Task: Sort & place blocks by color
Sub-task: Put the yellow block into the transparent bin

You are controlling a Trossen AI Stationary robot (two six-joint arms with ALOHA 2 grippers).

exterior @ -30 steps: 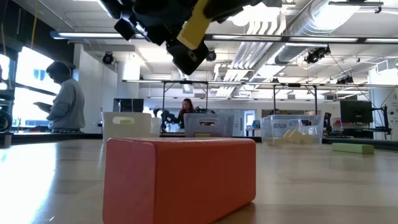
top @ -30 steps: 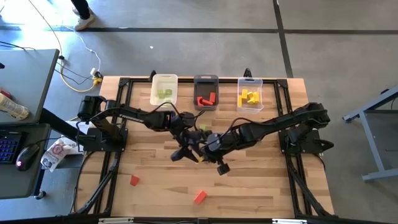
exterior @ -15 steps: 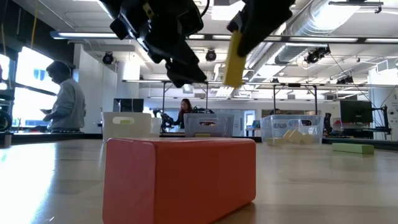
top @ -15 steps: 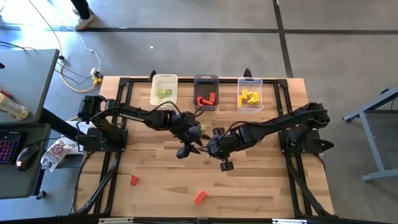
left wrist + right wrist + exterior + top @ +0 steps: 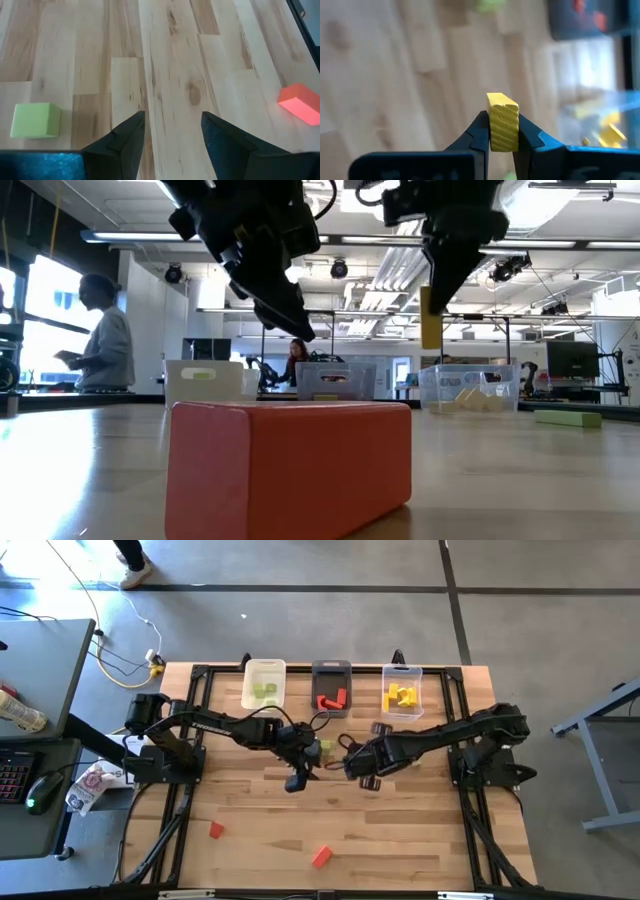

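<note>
My right gripper (image 5: 354,764) hangs over the middle of the table, shut on a yellow block (image 5: 502,121), a short bar that also shows in the low view (image 5: 431,318). My left gripper (image 5: 172,131) hovers just to its left, open and empty, its fingers slanting down over bare wood (image 5: 296,778). A light green cube (image 5: 35,120) and a red block (image 5: 300,102) rest flat on the table ahead of it. Two red blocks (image 5: 216,830) (image 5: 321,857) lie near the front edge. My right gripper pinches the yellow block between its two fingers (image 5: 481,131), one on each broad side. The fingers come from above, pointing steeply down, onto the bar's upper end (image 5: 431,292). The bar hangs upright below them, lifted clear of the table.
Three bins stand in a row at the far edge: white (image 5: 264,683) with green pieces, dark grey (image 5: 331,688) with red, clear (image 5: 402,690) with yellow. A green block (image 5: 322,747) lies beside the left arm, and a green bar (image 5: 567,417) at the right. People stand in the room beyond.
My right gripper has carried the yellow block away from my left gripper, toward the table's far right and the clear bin. Its wrist has rolled and tipped downward, so the bar, slanted before, now hangs upright. My left gripper has tipped further down, staying almost in place.
</note>
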